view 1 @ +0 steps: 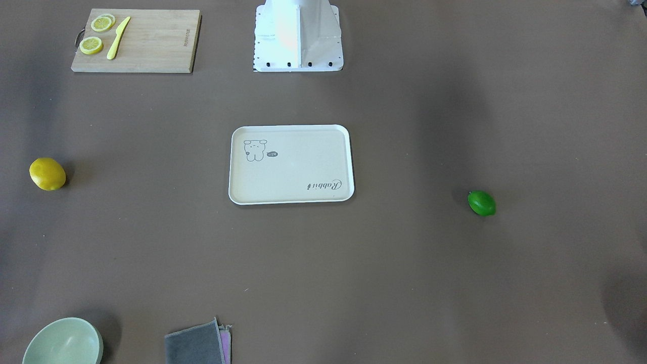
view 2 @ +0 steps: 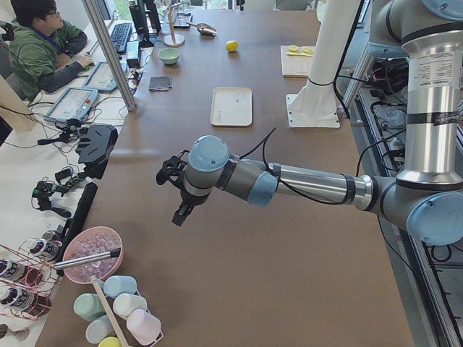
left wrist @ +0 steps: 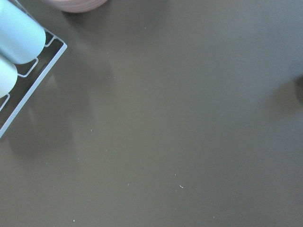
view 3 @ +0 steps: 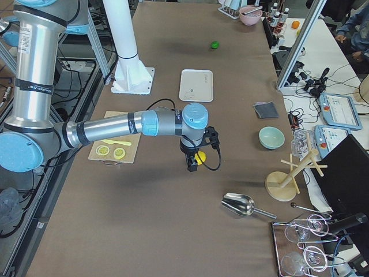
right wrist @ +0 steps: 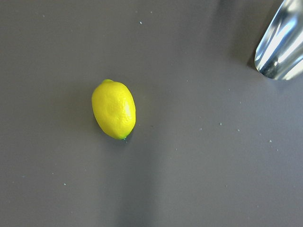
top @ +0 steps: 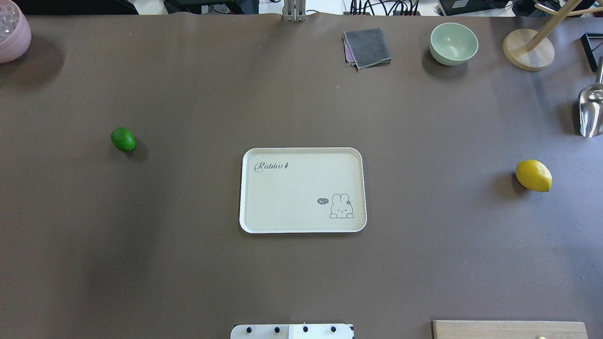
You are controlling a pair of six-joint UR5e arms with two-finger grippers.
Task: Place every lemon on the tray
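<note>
The cream tray [top: 292, 188] with the rabbit drawing lies mid-table with nothing on it. The yellow lemon [top: 533, 175] lies on the table to the robot's right and shows in the right wrist view [right wrist: 113, 109]. The green lemon [top: 123, 139] lies to the robot's left. My right gripper [view 3: 192, 164] hangs above the yellow lemon [view 3: 200, 157], not touching it. My left gripper [view 2: 181, 210] hangs over bare table near the left end, away from the green lemon. Both grippers show only in side views, so I cannot tell whether they are open or shut.
A wooden cutting board [view 1: 151, 45] with lemon slices and a yellow knife lies near the base. A green bowl [top: 453, 43], grey cloth [top: 367, 47], wooden stand [top: 527, 49] and metal scoop [top: 591, 110] line the far right. A pink bowl [top: 12, 30] stands far left.
</note>
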